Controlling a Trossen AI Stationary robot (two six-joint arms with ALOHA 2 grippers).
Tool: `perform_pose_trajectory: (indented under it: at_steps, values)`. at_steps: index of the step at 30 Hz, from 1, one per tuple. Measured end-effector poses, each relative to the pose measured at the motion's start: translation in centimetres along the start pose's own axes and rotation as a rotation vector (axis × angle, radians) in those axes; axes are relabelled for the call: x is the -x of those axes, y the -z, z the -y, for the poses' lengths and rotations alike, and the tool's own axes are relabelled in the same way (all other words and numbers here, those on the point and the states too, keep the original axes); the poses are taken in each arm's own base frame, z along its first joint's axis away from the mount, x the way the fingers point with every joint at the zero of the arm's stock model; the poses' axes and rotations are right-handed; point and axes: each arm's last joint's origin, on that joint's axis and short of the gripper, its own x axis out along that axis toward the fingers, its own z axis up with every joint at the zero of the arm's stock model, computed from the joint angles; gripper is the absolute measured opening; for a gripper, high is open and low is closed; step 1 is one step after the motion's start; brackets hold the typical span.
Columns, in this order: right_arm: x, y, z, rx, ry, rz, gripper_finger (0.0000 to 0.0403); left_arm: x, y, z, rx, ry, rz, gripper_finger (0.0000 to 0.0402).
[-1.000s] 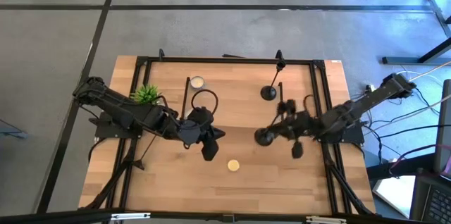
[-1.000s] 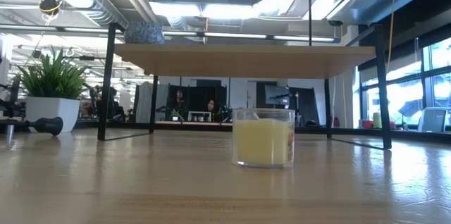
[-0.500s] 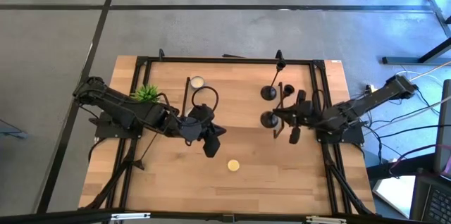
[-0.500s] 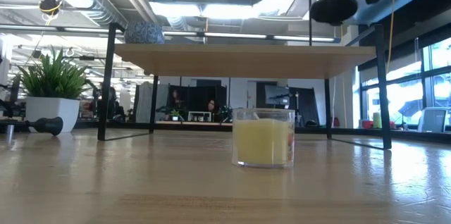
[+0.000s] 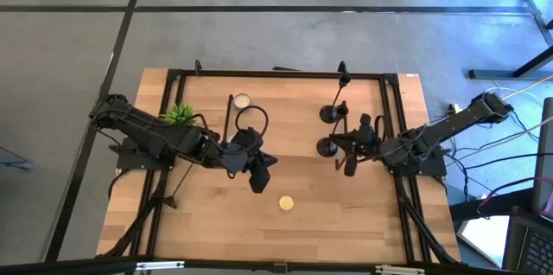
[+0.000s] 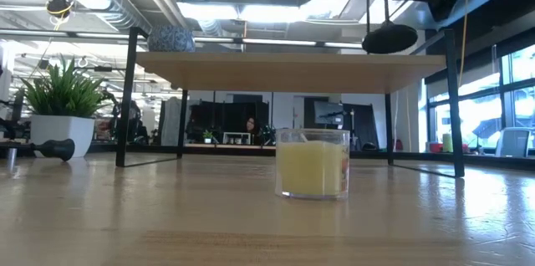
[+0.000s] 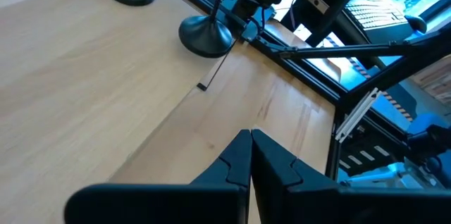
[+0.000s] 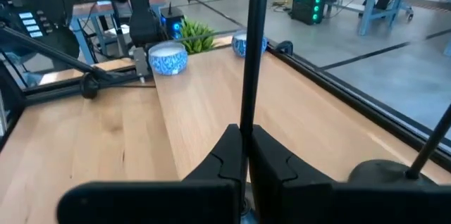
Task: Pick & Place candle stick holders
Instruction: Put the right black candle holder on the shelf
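Observation:
My right gripper (image 5: 349, 147) is shut on a slim black candle stick holder whose round base (image 5: 327, 147) hangs just over the wooden shelf top (image 6: 284, 71). A second candle stick holder (image 5: 329, 112) stands on its base just beyond it, toward the far edge. A thin black leg frame of the shelf shows beside the white candle (image 5: 241, 100). My left gripper (image 5: 259, 178) hovers shut and empty left of the middle, its fingertips (image 7: 250, 146) together over bare wood. My right gripper pinches the holder's thin stem (image 8: 247, 104) between its two fingers, low down, a little above the base (image 7: 206, 34). The fingers come nearly level from the table's right side and lie across the stem. The holder stands nearly upright, its base (image 6: 389, 38) clear of the shelf top.
A yellow candle in a glass (image 5: 286, 203) stands on the table in front of the shelf. A potted plant (image 5: 180, 115) is at the left. The shelf's black legs (image 6: 125, 99) and frame (image 5: 386, 102) border the work area.
My right gripper has carried the candle stick holder toward the table's far edge and downward, turning as it went. The holder has swung from a tilt to nearly upright, and its base has come down close over the shelf top.

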Motion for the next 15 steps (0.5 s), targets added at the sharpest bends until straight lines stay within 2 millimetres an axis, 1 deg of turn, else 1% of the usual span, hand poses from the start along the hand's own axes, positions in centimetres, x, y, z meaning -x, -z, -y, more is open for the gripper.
perform_pose_trajectory:
  at_steps: [4, 15]
  values:
    - [0.22, 0.43, -0.04, 0.004, 0.0, -0.03, 0.0007, 0.0, 0.03, 0.02, -0.008, 0.008, -0.009, 0.0002]
    - [0.89, 0.79, -0.37, -0.011, 0.055, -0.013, 0.0007, 0.0, 0.1, 0.02, -0.021, 0.018, -0.026, 0.0002]
